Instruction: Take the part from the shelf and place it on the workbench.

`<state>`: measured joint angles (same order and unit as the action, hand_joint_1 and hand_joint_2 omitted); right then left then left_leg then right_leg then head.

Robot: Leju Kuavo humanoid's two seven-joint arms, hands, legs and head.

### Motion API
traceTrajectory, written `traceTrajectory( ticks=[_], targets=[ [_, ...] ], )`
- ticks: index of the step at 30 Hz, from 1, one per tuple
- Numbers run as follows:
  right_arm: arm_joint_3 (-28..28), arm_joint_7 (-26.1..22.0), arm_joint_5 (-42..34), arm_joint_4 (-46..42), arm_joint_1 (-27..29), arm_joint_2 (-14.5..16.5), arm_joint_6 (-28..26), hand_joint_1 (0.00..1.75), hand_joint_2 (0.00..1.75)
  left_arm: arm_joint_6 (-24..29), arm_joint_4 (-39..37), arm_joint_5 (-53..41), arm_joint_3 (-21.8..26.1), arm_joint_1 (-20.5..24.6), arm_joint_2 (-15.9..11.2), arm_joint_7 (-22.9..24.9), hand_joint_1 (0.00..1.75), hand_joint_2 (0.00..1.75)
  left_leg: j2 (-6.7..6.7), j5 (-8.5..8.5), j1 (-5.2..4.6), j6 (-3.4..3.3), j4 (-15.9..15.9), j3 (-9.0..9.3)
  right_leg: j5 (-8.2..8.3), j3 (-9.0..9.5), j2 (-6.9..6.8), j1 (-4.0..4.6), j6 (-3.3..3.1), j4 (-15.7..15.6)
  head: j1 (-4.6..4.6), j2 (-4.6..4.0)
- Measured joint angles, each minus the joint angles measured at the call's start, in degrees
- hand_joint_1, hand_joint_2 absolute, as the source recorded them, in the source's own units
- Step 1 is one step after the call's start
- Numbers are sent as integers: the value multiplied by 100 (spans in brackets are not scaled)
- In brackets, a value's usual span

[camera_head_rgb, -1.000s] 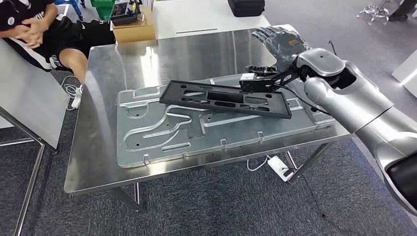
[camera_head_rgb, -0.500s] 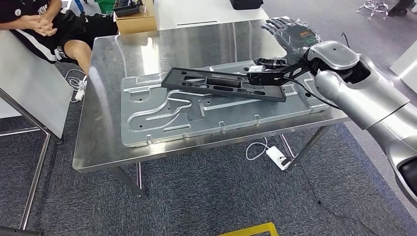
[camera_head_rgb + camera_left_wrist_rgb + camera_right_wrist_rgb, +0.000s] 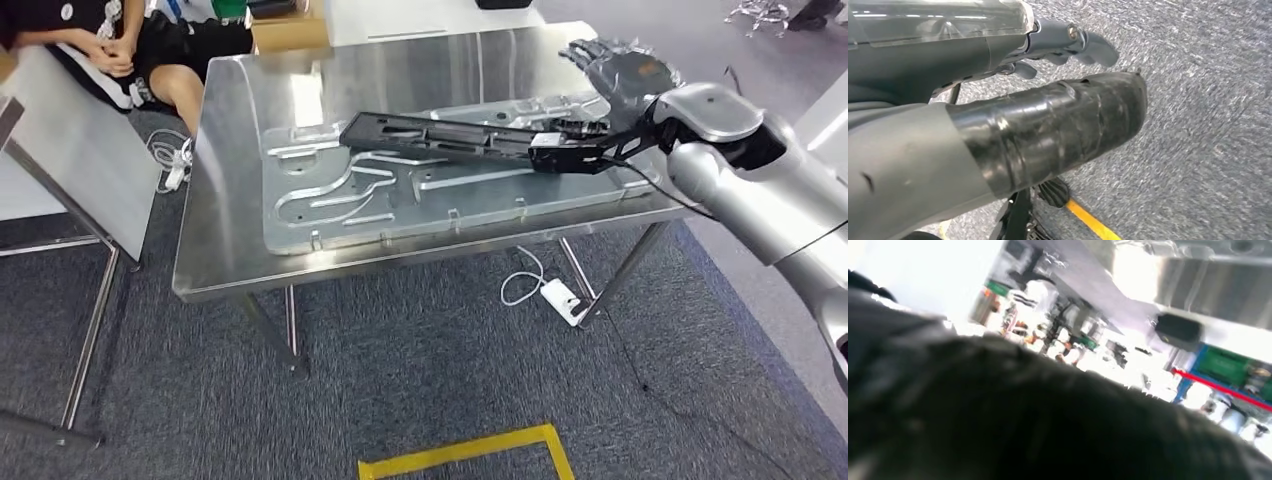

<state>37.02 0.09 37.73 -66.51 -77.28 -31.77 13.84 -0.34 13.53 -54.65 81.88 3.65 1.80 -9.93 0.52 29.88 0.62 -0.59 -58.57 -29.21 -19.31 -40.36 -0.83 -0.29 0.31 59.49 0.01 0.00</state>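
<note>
The long black part [image 3: 450, 140] lies flat on a large silver stamped panel [image 3: 400, 205], which covers most of the steel workbench [image 3: 225, 250]. My right hand [image 3: 622, 72] hovers over the bench's far right corner, just beyond the part's right end, with spread fingers and nothing in them. A black camera bracket at that wrist reaches over the part's right end. In the left wrist view my left hand [image 3: 1048, 125] hangs over grey carpet, its taped thumb and fingers [image 3: 1083, 42] stretched out and holding nothing.
A person [image 3: 120, 50] sits at the bench's far left corner, beside a tilted grey board [image 3: 70, 150]. A cardboard box [image 3: 290, 30] stands behind the bench. A white power strip [image 3: 560, 298] lies under its right end. Yellow floor tape [image 3: 465, 452] runs in front.
The whole picture has shifted: the camera has drawn back, so the bench sits higher and farther off. The part stays on the panel and my right hand stays empty above the far right corner.
</note>
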Motion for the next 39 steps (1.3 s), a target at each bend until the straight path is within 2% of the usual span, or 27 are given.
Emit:
traceTrajectory(
  ticks=[1, 2, 5, 6, 8, 10, 12, 13, 14, 16, 17, 20, 21, 22, 23, 24, 25, 27, 29, 31, 32, 33, 35, 36, 37, 38, 39],
  targets=[
    [3, -4, 0, 3, -2, -25, -2, 0, 0, 2, 0, -1, 1, 9, 0, -1, 0, 0, -12, -66, 6, -48, 13, -42, -80, -41, 15, -8, 33, 47, 2, 0],
    [3, -8, 0, 7, -1, -60, -3, 0, 0, 5, 0, -1, 1, 16, 0, -1, 0, 0, -26, -147, 17, -99, 33, -107, -276, -103, 32, -20, 65, 191, 4, 0],
    [4, -10, -1, 16, 15, -151, -5, 0, 0, 10, 0, -1, 2, 14, 1, -1, 0, 0, -54, -382, 16, -167, 35, -368, -1124, -343, 66, -49, 143, 1181, 9, 0],
    [5, -11, -1, 19, 32, -167, -5, 0, 0, 10, 0, -1, 3, 8, 2, -1, 0, 0, -62, -455, 13, -163, 27, -472, -1222, -364, 67, -53, 159, 1497, 9, 0],
    [7, -11, -1, 22, 61, -185, -6, 0, 0, 9, 0, -1, 4, 4, 2, -1, 0, 0, -77, -592, 11, -148, 8, -670, -1048, -171, 68, -56, 163, 1649, 9, 0],
    [5, -11, -1, 22, 65, -192, -11, 0, 0, 9, 1, -1, 4, 11, 1, -1, 0, 0, -77, -713, 10, -118, -9, -819, -857, 407, 79, -54, 128, 1055, 8, 0],
    [3, -13, -1, 12, 58, -201, -21, 0, 0, 10, 1, -1, 4, 14, 2, -1, 0, 0, -61, -832, 0, -61, -3, -894, -978, 1004, 99, -24, 66, 229, 6, 0],
    [2, -14, -1, 8, 53, -207, -25, 0, 0, 10, 2, -1, 5, 13, 3, -1, 0, 0, -52, -897, -1, -29, 16, -912, -1051, 1155, 103, -2, 36, -26, 6, 0],
    [2, -15, -1, 6, 51, -210, -29, 0, 0, 10, 2, -1, 5, 7, 3, -1, 0, 0, -41, -969, -3, 5, 47, -927, -1050, 1174, 98, 18, 4, -140, 6, 0],
    [18, -16, -1, 12, 53, -213, -29, 0, 0, 10, 1, -1, 7, -3, 4, 1, 0, 0, -24, -979, 4, 63, 53, -1008, -907, 1063, 67, -1, -87, -174, 5, 0],
    [30, -17, -1, 13, 57, -211, -28, 0, 0, 10, 1, -1, 7, -7, 4, 2, 0, 0, -20, -821, 4, 85, -48, -1077, -823, 988, 49, -12, -144, -192, 5, 0],
    [52, -20, -1, 15, 62, -210, -28, 0, 0, 11, 2, -1, 10, -13, 2, 1, 0, 0, -23, 66, 13, 129, -1000, -1320, -586, 721, 21, 0, -237, -202, 2, 0],
    [54, -19, -1, 17, 66, -211, -28, 0, 0, 11, 2, -1, 10, -14, 1, 1, 0, 0, -23, 214, 14, 141, -1362, -1359, -514, 624, 19, 8, -239, -194, 2, 0],
    [56, -18, -1, 19, 70, -212, -28, 0, 0, 11, 2, -1, 10, -14, 1, 1, 0, 0, -23, 204, 13, 146, -1594, -1335, -445, 526, 18, 16, -239, -181, 2, 0],
    [58, -18, -1, 21, 74, -213, -29, 0, 0, 11, 2, -1, 10, -12, 1, 1, 0, 0, -23, 83, 11, 142, -1653, -1231, -380, 427, 20, 23, -236, -163, 2, 0],
    [59, -18, -1, 22, 78, -214, -32, 0, 0, 14, 2, -1, 10, -10, 0, 2, 0, 0, -23, -79, 6, 123, -1498, -1021, -319, 332, 23, 31, -231, -140, 2, 0],
    [60, -21, -1, 21, 81, -215, -37, 0, 0, 19, 4, -1, 10, -4, -3, 3, 0, 0, -22, -176, -5, 83, -1165, -720, -265, 250, 27, 36, -224, -112, 1, 0],
    [54, -24, -1, 17, 84, -239, -56, 0, 0, 33, 11, -2, 10, 12, -19, 9, 0, 0, -28, -93, -37, 2, -313, -87, -174, 138, 23, 53, -185, -65, 2, 0],
    [47, -25, -3, 16, 89, -286, -76, 0, 0, 47, 19, -5, 11, 21, -30, 13, 0, 0, -28, 30, -66, -38, 128, 155, -74, 110, -1, 45, -122, -76, 3, 0],
    [46, -26, -8, 19, 93, -322, -86, 0, 0, 55, 19, -10, 13, 17, -29, 12, 0, 0, -41, -82, -56, -81, 203, 96, -28, 87, 0, 33, -55, -99, 4, 0],
    [46, -28, -9, 19, 94, -342, -81, 0, 0, 55, 19, -11, 14, 16, -28, 9, 0, 0, -61, -163, -41, -121, 231, 54, -149, 44, 17, 27, -25, -26, 6, 0],
    [48, -31, -4, 19, 94, -375, -65, 0, 0, 50, 18, -10, 16, 17, -25, 4, 0, 0, -84, -247, -24, -159, 255, -4, -376, -22, 36, 17, 6, 149, 8, 0],
    [60, -50, 11, 18, 98, -499, -9, 0, 0, 37, 18, 2, 25, 19, -14, -25, 0, 0, -108, -391, -16, -207, 240, -172, -977, -189, 62, -30, 66, 821, 9, 0],
    [70, -62, 17, 17, 101, -581, 17, 0, 0, 30, 17, 15, 33, 15, -8, -43, 0, 0, -111, -453, -15, -207, 217, -271, -1153, -246, 65, -54, 98, 1187, 8, 0],
    [80, -79, 11, 17, 104, -667, 34, 0, 0, 27, 17, 28, 42, 10, -3, -61, 0, 0, -110, -511, -11, -198, 188, -375, -1192, -248, 67, -78, 129, 1452, 8, 0],
    [86, -97, 2, 14, 106, -748, 42, 0, 0, 26, 17, 39, 50, 3, 0, -72, 0, 0, -110, -563, -4, -185, 149, -480, -1105, -167, 67, -105, 159, 1542, 8, 0],
    [89, -111, -12, 8, 105, -816, 46, 0, 0, 26, 17, 47, 56, -4, 3, -76, 0, 0, -110, -605, 6, -163, 104, -581, -953, 11, 66, -133, 189, 1432, 7, 0]
  ],
)
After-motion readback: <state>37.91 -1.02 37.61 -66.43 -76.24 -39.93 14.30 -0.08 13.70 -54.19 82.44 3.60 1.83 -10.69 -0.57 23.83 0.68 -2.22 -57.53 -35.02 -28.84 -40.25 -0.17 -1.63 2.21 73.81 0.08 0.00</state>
